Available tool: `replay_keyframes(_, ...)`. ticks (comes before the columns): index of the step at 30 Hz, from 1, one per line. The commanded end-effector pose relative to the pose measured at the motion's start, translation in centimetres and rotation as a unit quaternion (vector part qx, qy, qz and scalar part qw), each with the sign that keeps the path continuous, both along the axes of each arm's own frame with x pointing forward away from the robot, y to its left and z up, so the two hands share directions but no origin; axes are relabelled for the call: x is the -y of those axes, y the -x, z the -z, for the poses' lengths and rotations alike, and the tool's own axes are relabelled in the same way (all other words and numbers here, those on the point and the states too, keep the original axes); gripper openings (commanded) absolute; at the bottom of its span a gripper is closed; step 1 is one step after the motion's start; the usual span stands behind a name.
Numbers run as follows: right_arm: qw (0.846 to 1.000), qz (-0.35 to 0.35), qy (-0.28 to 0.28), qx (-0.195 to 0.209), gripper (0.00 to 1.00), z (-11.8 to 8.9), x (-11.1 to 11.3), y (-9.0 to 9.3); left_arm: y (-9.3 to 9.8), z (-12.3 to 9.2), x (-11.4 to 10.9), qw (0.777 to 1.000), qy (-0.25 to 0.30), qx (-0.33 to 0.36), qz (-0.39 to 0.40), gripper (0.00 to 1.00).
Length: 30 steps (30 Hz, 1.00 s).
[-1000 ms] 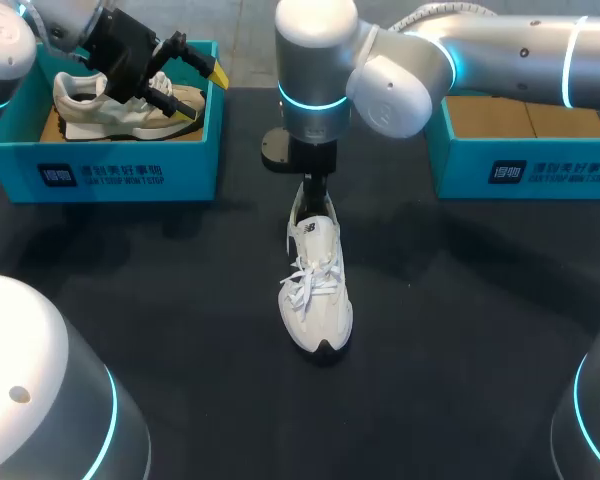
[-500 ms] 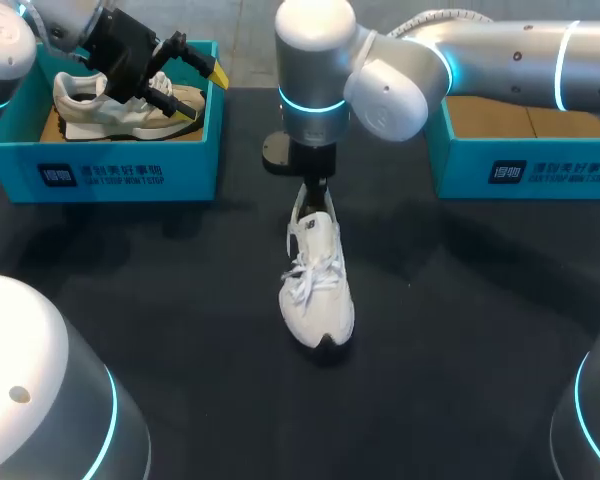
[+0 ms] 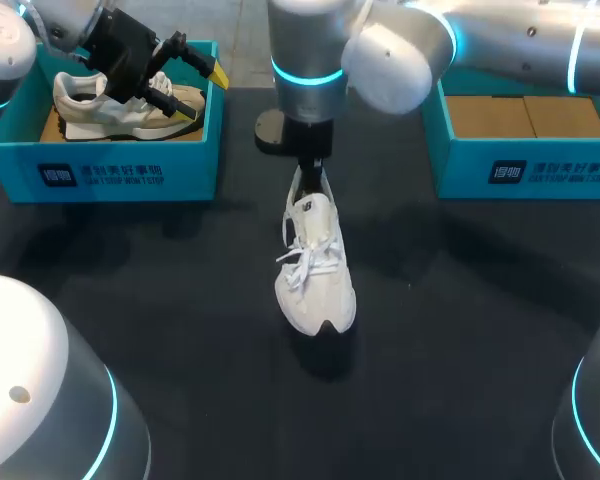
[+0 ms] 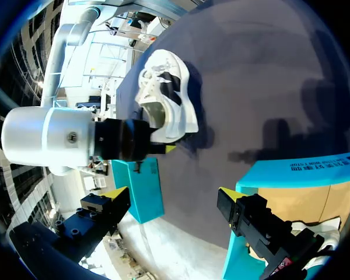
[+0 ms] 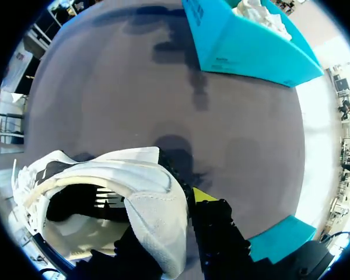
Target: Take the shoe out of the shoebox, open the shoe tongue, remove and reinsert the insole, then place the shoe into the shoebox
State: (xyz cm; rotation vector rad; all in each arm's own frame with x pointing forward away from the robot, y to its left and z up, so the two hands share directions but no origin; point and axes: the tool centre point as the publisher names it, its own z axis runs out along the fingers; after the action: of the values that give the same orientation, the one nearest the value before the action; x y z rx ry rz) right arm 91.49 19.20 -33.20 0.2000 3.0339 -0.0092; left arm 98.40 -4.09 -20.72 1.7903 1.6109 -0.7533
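- The right pincer (image 3: 310,172), clamped on the heel of the white shoe (image 3: 315,270), has lifted it slightly toward the table's (image 3: 460,350) far edge; the toe now seems to hang clear above the table's middle.
- The left pincer (image 3: 208,95) stays open over the left shoebox (image 3: 100,175).
- The boxing-up has probably begun.

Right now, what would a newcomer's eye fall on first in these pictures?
The white shoe in the middle of the dark table stands out first, its heel pinched by the right gripper, which comes down from above. Next is the left gripper, which hangs open over the teal shoebox at the table's left, where a second shoe lies inside.
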Motion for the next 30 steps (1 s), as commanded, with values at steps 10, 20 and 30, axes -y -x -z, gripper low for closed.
replay_keyframes(10, 1.000, -0.002, -0.027, 0.011, 0.00, -15.4, 0.8, 3.1, 0.0, 0.0, 0.0, 1.000, -0.001, 0.000, 0.000, 1.00)
replay_keyframes(20, 0.999, -0.014, -0.044, 0.026, 0.00, -22.7, 1.7, 3.7, 0.0, 0.0, 0.0, 1.000, -0.001, 0.000, 0.000, 1.00)
replay_keyframes(30, 0.998, -0.031, -0.049, 0.031, 0.00, -24.1, 1.5, 3.7, 0.0, 0.0, 0.0, 1.000, -0.001, 0.000, 0.000, 1.00)
